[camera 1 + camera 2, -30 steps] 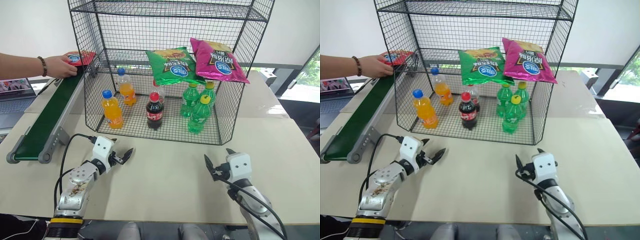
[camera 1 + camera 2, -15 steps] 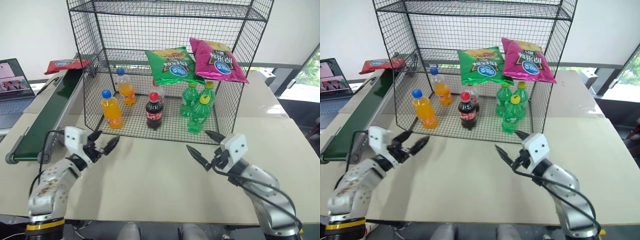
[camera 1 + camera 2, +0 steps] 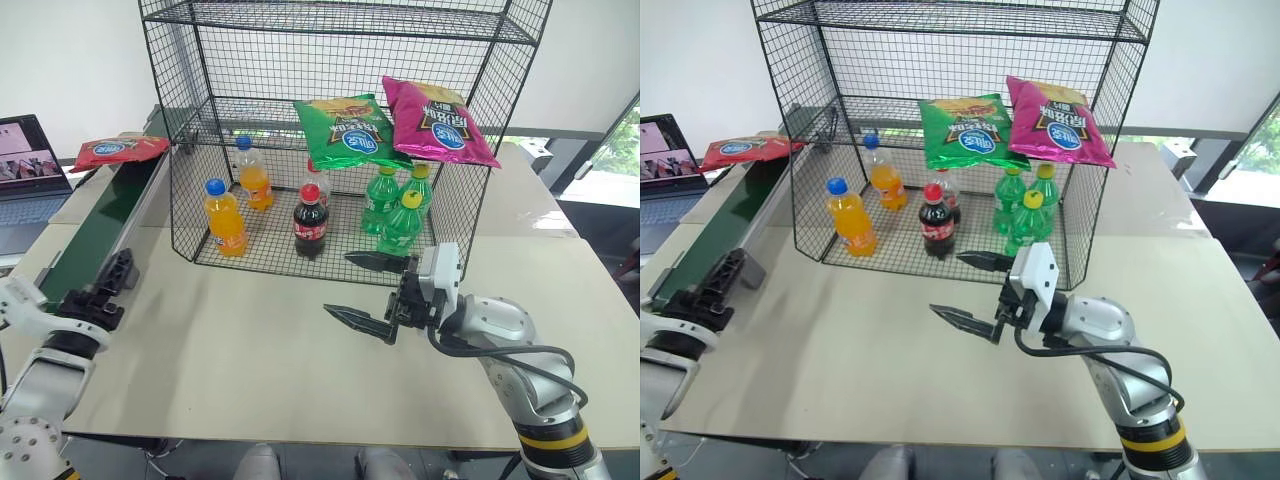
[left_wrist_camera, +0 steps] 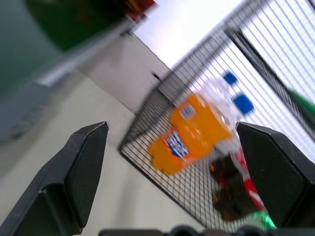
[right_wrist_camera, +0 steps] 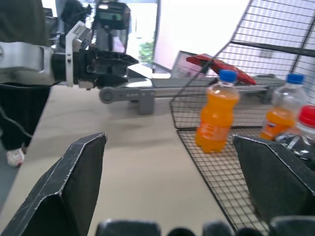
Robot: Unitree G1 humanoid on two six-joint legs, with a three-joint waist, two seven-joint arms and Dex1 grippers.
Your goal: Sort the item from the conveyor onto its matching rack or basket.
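Red bag (image 3: 120,150) sits at conveyor (image 3: 100,225) far end, beside rack (image 3: 340,130). Left gripper (image 3: 100,290) spread wide, empty, near belt. Right gripper (image 3: 368,290) spread wide, empty, before rack.

No lettering comes through clearly enough to read.
Blue-white oval logos sit on the red bag (image 3: 118,150), green bag (image 3: 350,132) and magenta bag (image 3: 438,122), words too small to make out; the bottle (image 3: 310,222) labels are unreadable as well.
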